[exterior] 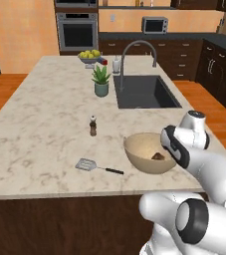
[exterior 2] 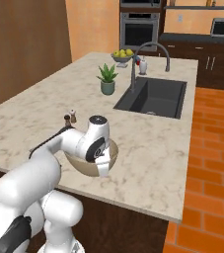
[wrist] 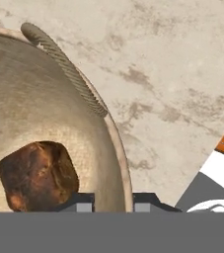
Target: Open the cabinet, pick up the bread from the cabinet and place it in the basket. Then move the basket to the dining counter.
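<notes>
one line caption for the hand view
Gripper straddling the basket rim on the dining counter, bread inside.

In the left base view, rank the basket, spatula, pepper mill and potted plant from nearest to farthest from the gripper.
1. basket, at the gripper
2. spatula, left, near front edge
3. pepper mill, left, farther back
4. potted plant, far back by the sink

Spatula (exterior: pixel 87 165), pepper mill (exterior: pixel 92 126), potted plant (exterior: pixel 101 80)
</notes>
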Available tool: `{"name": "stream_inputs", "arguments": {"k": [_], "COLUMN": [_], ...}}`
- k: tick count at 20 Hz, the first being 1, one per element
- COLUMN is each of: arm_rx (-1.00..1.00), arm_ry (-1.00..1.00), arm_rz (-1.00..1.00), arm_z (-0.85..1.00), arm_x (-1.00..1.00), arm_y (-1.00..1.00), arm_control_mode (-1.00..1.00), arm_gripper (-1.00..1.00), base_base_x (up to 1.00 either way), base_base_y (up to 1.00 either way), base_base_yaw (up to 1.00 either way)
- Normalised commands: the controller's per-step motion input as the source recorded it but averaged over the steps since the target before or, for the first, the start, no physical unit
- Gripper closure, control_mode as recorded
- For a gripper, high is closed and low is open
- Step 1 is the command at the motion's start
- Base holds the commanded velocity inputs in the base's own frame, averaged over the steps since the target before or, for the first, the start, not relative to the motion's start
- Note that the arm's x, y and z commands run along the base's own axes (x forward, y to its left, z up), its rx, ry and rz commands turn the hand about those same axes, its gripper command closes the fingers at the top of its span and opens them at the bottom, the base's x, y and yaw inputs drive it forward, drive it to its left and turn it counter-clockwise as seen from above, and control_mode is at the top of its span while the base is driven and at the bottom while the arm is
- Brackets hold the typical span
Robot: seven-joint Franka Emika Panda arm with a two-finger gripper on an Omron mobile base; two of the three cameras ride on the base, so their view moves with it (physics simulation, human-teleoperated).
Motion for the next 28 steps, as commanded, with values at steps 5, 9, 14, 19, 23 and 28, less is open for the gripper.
{"name": "stream_inputs", "arguments": {"k": [5,9,14,19,23,28], "arm_rx": [0.00,0.00,-0.02,-0.16,-0.17,-0.07], "arm_ry": [0.00,-0.02,-0.18,-0.37,-0.38,-0.29], "arm_rz": [0.07,0.09,0.22,0.30,0.23,0.27], "arm_z": [0.21,0.41,0.65,0.86,0.98,1.00], "arm_x": [-0.24,-0.47,-0.81,-0.74,-0.88,-0.87], "arm_y": [0.00,0.00,0.12,0.58,0.76,0.71], "arm_control_mode": [-1.00,-1.00,-1.00,-1.00,-1.00,-1.00], "arm_gripper": [-1.00,-1.00,-1.00,-1.00,-1.00,-1.00], "base_base_x": [0.00,0.00,0.00,0.00,0.00,0.00], "base_base_y": [0.00,0.00,0.00,0.00,0.00,0.00], "base_base_yaw": [0.00,0.00,0.00,0.00,0.00,0.00]}}
